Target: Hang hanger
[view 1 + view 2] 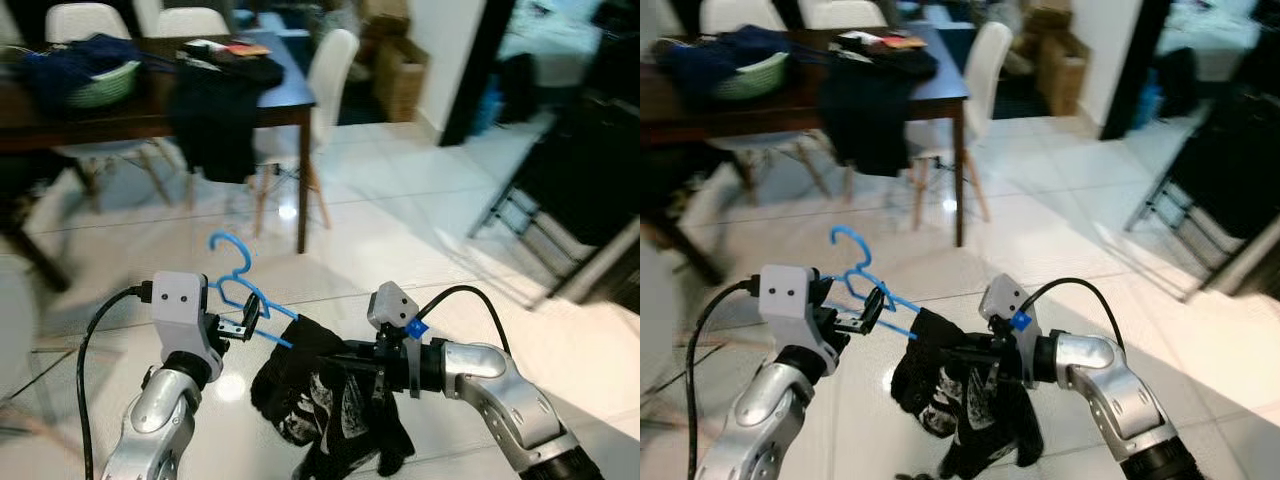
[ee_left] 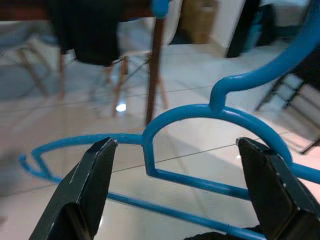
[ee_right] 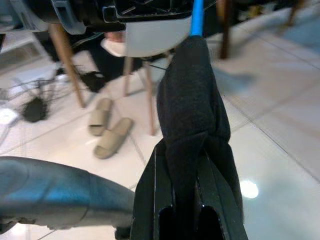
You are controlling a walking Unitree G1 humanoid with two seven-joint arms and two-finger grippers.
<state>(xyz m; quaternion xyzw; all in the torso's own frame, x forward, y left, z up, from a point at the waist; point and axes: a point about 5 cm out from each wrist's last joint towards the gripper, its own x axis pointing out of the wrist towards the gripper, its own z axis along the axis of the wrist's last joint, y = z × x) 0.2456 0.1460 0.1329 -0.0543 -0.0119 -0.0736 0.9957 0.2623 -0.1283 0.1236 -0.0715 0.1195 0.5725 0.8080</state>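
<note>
Holding blue hanger [image 1: 243,297] via garment, right only: left gripper [image 1: 250,320] fingers apart round neck, right gripper [image 1: 375,362] clamped on black garment [image 1: 325,400]; hanger axis runs left-right, hook far-left.

Bare tiled floor [image 1: 400,230] lies open beyond both grippers; a dark surface [image 1: 120,110] and white chairs [image 1: 330,70] block farther ahead-left.

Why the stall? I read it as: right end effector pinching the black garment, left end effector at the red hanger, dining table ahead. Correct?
One error: the hanger is blue, not red; the left wrist view shows it plainly between the fingers. The rest holds: the right end effector pinches the black garment, the left end effector is at the hanger, and the dining table stands ahead.
</note>
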